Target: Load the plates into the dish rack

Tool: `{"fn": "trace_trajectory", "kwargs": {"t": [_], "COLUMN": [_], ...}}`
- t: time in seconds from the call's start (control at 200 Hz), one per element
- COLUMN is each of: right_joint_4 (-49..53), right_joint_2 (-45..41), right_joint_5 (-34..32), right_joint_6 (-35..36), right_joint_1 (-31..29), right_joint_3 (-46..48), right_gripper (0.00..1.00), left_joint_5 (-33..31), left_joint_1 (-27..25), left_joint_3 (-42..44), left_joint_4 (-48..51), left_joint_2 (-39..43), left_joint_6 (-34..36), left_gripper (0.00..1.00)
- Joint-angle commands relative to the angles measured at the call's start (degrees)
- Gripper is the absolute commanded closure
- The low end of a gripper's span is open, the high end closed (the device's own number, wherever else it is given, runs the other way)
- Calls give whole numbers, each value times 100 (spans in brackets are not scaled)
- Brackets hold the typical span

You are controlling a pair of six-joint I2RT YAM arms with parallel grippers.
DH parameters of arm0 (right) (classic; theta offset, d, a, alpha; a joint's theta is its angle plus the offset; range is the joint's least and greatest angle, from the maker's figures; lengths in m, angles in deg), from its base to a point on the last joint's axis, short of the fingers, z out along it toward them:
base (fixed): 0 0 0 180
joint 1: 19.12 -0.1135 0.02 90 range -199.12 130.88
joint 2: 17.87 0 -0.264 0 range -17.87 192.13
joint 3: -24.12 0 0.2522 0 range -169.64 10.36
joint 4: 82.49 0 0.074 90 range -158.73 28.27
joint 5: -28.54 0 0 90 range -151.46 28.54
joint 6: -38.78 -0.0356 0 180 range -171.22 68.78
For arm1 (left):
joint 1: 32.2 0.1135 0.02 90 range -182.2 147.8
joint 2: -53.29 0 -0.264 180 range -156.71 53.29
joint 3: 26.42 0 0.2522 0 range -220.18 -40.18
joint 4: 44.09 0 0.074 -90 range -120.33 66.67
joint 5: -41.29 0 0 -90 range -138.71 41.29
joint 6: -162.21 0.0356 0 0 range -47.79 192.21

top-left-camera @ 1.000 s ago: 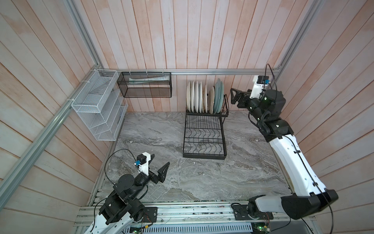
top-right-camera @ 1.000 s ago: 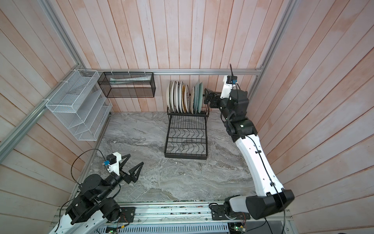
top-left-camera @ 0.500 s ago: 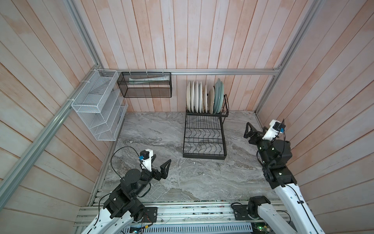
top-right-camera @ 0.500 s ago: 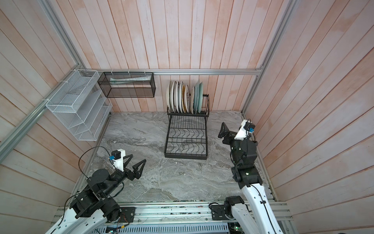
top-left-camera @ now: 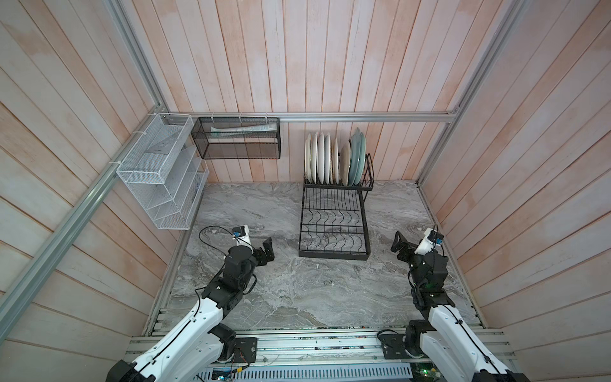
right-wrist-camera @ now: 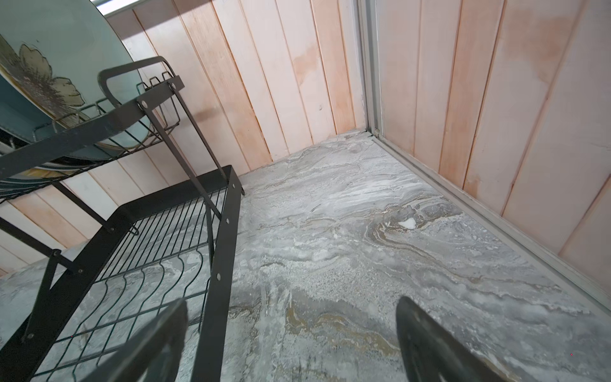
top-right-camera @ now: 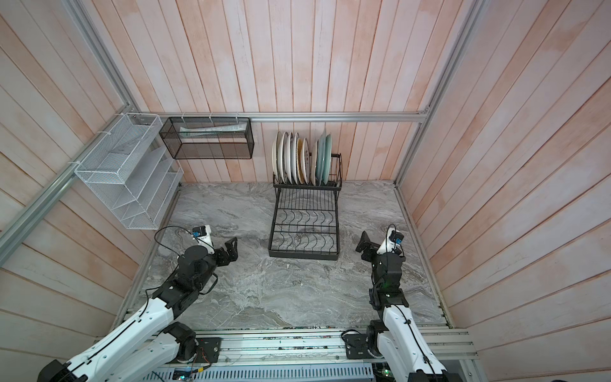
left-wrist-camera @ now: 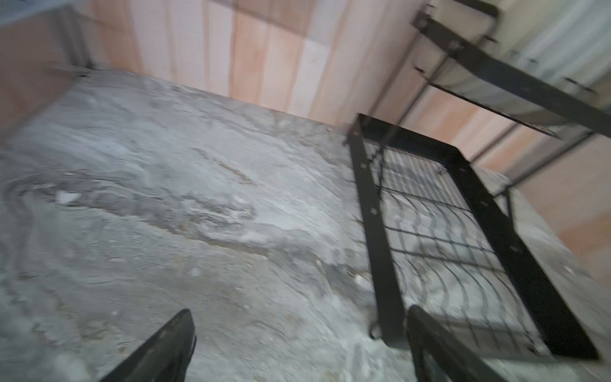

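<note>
Round plates (top-left-camera: 334, 160) stand on edge, packed side by side in the raised tier of the black wire dish rack (top-left-camera: 334, 231), right up at the counter's (top-left-camera: 297, 297) back edge. Glossy white and cream ones first, then grey-blue. One carries a pale flower print (right-wrist-camera: 43, 76); another has dark rim lettering, too small to read. The wavy-wired lower tier rests on grey marbled stone. The left gripper (top-left-camera: 268, 250) is near the left edge, fingers spread wide around nothing. The right gripper (top-left-camera: 400, 246) is near the right edge, equally wide.
</note>
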Motion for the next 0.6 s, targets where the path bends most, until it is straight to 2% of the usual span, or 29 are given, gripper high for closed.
{"fn": "trace_trajectory", "kwargs": {"t": [0.0,0.115,0.245,0.38,0.475,0.54,0.595], "right_joint_4": [-1039,-1380,-2285,-2264,-2564,-3007,-3226], "right_joint_2": [161,259,144,408,703,852,1028], "right_joint_5": [-167,-516,-751,-848,-812,-824,-900], "right_joint_6": [262,373,406,725,815,866,889], "right_joint_1": [43,39,65,68,73,73,77], "right_joint_3": [215,420,937,908,970,1133,1182], "right_gripper": [2,2,2,2,2,2,2], "left_joint_5": [-1106,-1671,-2208,-1750,-1706,-1433,-1221], "left_joint_1": [294,564,767,966,1039,1067,1137], "left_joint_3": [338,675,936,1442,1708,1597,1677], "left_joint_4": [-1051,-1516,-1967,-3097,-4307,-4339,-4846], "left_joint_2": [-9,121,-124,-605,-1232,-1422,-1611], "left_joint_6": [13,529,1275,1400,1732,1921,2092], "left_gripper": [0,0,0,0,0,0,0]}}
